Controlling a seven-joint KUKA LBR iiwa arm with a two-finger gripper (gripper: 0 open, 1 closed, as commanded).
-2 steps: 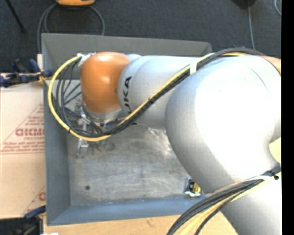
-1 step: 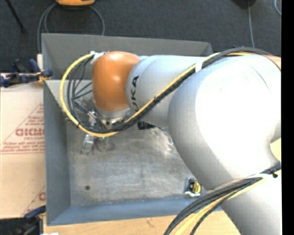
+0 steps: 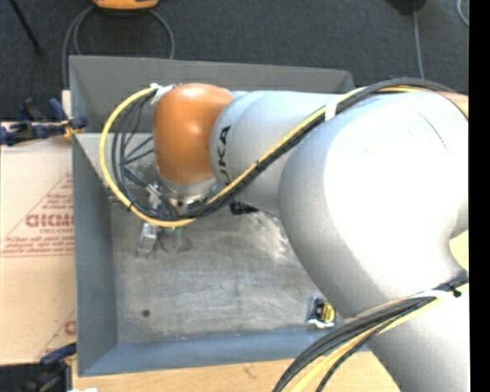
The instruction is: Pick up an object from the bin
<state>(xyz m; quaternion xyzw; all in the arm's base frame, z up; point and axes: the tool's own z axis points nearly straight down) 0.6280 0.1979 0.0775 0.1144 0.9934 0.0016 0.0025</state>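
My gripper (image 3: pixel 151 235) hangs low over the left part of the bin floor, under the arm's orange cover. I see nothing under it but bare grey floor. A small yellow and black thing (image 3: pixel 321 310) lies at the bin's front right, far from the gripper and partly hidden by the arm. A tiny dark speck (image 3: pixel 145 313) sits on the floor nearer the front wall, below the gripper in the view.
The thick white arm covers the right half and back of the bin, hiding whatever lies beneath. Yellow and black cables loop round the wrist close to the left wall. The bin's left wall stands near the gripper.
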